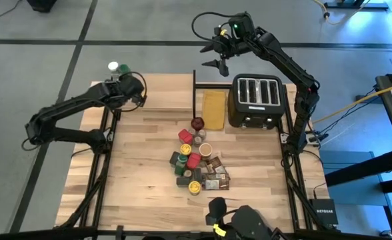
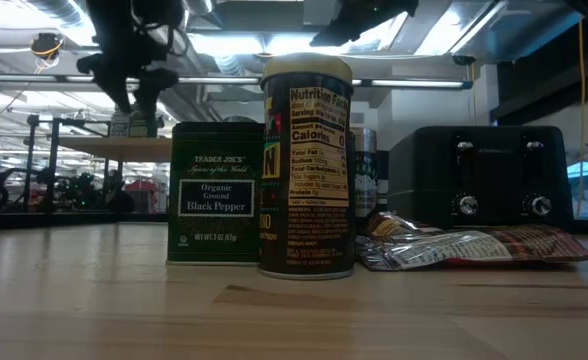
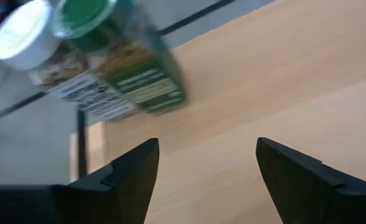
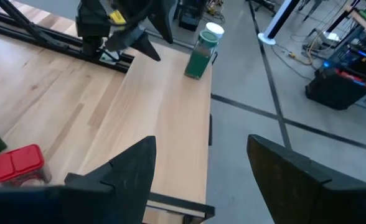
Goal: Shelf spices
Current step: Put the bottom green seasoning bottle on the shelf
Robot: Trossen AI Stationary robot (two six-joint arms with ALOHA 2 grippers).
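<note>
Left gripper (image 3: 205,177) hangs with jaws apart and empty over the shelf (image 1: 166,93) beside two placed jars (image 1: 118,68), so I'd lift clear before swinging to the pile of spices (image 1: 197,163).

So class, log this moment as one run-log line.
left gripper: open, empty, over shelf | two jars shelved | right gripper: open, empty

A black four-slot toaster (image 1: 258,100) stands beside a tan-yellow board (image 1: 214,109).
</note>
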